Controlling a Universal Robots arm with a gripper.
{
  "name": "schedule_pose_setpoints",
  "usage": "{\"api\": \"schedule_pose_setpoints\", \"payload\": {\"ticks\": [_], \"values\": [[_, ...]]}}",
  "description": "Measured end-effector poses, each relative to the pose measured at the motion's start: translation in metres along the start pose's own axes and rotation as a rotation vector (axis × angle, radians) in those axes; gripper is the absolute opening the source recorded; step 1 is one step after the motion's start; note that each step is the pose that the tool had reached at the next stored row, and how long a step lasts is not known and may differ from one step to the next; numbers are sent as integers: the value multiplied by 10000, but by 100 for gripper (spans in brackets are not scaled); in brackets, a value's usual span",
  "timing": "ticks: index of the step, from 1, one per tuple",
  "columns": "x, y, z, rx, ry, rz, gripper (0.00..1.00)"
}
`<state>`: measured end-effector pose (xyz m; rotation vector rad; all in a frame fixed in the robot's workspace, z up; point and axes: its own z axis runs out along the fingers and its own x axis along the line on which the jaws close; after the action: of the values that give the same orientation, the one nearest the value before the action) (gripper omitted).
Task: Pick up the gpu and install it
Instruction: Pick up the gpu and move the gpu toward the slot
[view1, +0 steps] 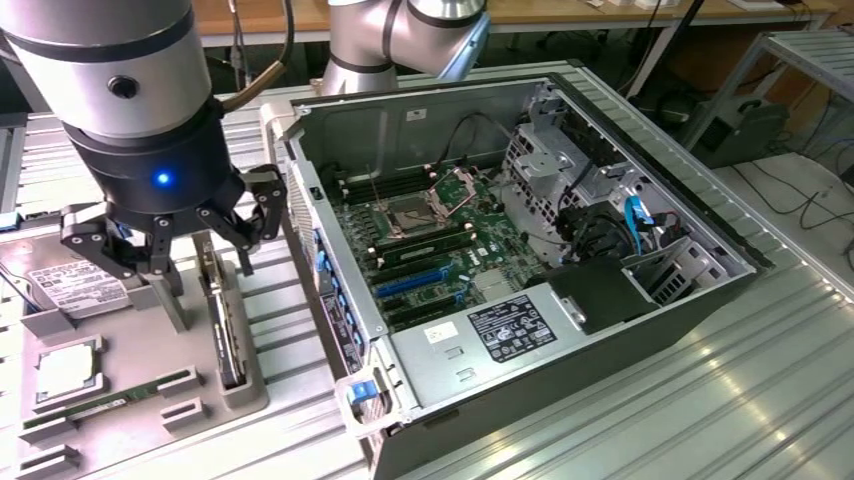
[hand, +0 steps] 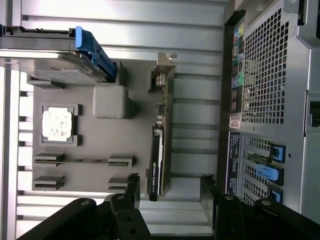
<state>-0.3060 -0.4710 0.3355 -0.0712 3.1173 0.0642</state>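
Note:
The gpu (view1: 223, 322) stands on its edge in a slot of the grey parts tray (view1: 147, 345), beside the open PC case (view1: 534, 250). In the wrist view the gpu (hand: 158, 155) appears as a thin black card with its silver bracket (hand: 163, 75) at the far end. My gripper (view1: 198, 262) hangs just above the card, open and holding nothing. From the wrist view, the gripper (hand: 170, 189) has its fingertips (hand: 133, 186) on either side of the card's line, closer to it on one side, without touching it.
The tray also carries a hard drive (view1: 74, 285) with a blue clip (hand: 92, 47), a CPU (hand: 56, 123) and a RAM stick (view1: 114, 400). The case lies on its side with the motherboard (view1: 427, 240) and blue slots (view1: 407, 282) exposed. Ribbed metal table (view1: 694, 400) around.

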Motion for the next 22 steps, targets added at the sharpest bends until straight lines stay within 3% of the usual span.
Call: {"api": "schedule_pose_setpoints", "payload": {"ticks": [7, 13, 22], "values": [[4, 15, 94, 0, -1, 1, 60], [5, 93, 138, -1, -3, 12, 60], [46, 92, 214, 0, -1, 12, 60]]}}
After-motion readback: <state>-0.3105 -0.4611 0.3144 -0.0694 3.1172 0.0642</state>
